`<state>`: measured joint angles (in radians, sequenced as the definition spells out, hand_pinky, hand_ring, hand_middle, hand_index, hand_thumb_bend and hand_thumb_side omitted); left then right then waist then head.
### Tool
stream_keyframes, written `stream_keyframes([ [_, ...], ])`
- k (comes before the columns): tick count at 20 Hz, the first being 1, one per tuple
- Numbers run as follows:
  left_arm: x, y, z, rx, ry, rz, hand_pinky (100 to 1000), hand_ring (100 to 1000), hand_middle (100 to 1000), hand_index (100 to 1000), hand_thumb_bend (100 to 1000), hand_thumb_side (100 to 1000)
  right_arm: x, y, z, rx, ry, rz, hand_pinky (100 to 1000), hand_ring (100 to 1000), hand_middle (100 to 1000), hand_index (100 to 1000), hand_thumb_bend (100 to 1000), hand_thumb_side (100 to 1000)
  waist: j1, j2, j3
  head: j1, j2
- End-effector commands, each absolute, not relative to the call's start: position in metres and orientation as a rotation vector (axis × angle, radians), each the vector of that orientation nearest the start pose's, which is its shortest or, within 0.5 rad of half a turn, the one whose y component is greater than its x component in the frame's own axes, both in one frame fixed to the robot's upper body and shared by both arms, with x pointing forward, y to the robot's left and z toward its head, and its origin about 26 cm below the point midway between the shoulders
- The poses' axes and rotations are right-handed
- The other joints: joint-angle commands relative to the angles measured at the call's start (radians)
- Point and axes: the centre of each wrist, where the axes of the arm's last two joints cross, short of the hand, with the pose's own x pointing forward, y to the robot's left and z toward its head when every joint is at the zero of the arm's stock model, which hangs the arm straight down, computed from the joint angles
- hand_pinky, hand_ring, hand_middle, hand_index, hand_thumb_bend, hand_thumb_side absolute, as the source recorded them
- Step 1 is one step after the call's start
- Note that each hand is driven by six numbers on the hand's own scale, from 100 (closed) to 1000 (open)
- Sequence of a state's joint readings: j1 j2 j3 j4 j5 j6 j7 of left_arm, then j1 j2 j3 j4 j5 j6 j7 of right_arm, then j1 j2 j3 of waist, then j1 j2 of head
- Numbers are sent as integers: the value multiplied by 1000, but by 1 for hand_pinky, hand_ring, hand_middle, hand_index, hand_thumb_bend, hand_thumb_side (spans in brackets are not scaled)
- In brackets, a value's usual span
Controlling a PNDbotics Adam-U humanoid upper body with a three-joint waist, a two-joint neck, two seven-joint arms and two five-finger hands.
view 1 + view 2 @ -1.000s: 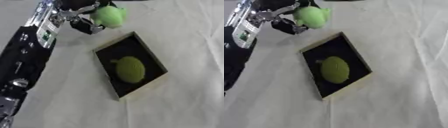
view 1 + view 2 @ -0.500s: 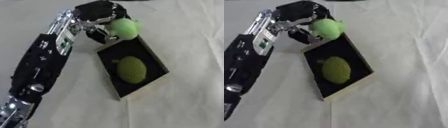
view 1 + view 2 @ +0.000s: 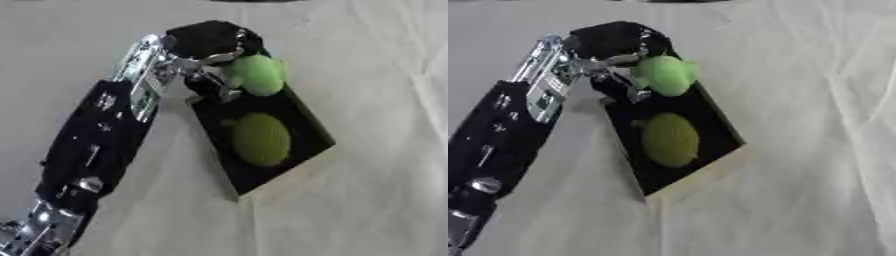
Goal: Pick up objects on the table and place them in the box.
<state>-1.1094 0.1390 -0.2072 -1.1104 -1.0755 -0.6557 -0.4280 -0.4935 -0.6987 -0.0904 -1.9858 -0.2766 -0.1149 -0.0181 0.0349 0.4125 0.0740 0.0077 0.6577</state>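
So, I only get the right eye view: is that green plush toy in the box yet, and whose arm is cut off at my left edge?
Observer: Not yet. The left eye view says the same from slightly aside: the left hand has its fingers curled round the green plush toy, which hangs over the far end of the box. A yellow-green fruit already lies inside.
Visitor: And the arm?
Observer: It is the robot's left arm. The left eye view shows its full width, down to a silver joint near the lower left corner.
Visitor: Is there a second hand?
Observer: Neither view shows the right hand.
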Motion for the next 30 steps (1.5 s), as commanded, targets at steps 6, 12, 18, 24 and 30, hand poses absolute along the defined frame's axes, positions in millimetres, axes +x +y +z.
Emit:
stream_keyframes([
  [6, 454, 93, 274, -847, 1918, 2375, 942, 936, 871, 989, 413, 155, 294, -310, 316, -204, -2583, 559, 894, 855, 627, 766, 100, 528, -4, -31, -3, -5, -11],
  [12, 454, 97, 276, -817, 1883, 2403, 989, 973, 912, 1000, 394, 163, 293, -310, 315, -207, -2580, 555, 894, 855, 626, 766, 100, 528, -3, -33, -3, -8, -11],
  [18, 449, 102, 287, -813, 1930, 2369, 980, 966, 903, 1000, 332, 130, 293, -311, 314, -209, -2577, 551, 894, 854, 626, 765, 100, 528, -3, -36, -1, -7, -15],
  [24, 439, 117, 305, -793, 2007, 2296, 968, 952, 887, 1000, 181, 136, 293, -312, 314, -215, -2579, 549, 894, 854, 626, 766, 100, 528, -4, -40, 1, -12, -18],
  [30, 433, 151, 332, -677, 2044, 2341, 959, 941, 870, 998, 100, 160, 293, -312, 314, -219, -2582, 544, 893, 854, 627, 766, 100, 528, -4, -46, 3, -44, 2],
])
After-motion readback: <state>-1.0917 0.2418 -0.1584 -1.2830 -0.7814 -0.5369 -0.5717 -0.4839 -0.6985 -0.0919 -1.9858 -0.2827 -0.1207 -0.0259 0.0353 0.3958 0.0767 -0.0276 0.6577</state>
